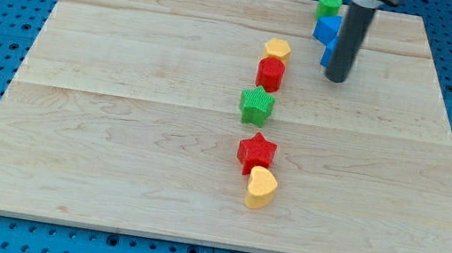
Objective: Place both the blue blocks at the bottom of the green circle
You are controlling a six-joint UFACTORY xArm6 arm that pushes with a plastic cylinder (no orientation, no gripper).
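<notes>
The green circle block (329,3) stands near the view's top edge, right of centre. One blue block (326,27) sits just below it, touching or nearly so. A second blue block (327,54) shows as a sliver below the first, mostly hidden behind my rod. My tip (336,78) rests on the board just below and to the right of the blue blocks, beside the lower one.
A column of blocks runs down the middle of the wooden board (118,128): a yellow hexagon (277,49), a red cylinder (270,73), a green star (256,105), a red star (256,152) and a yellow heart (261,187).
</notes>
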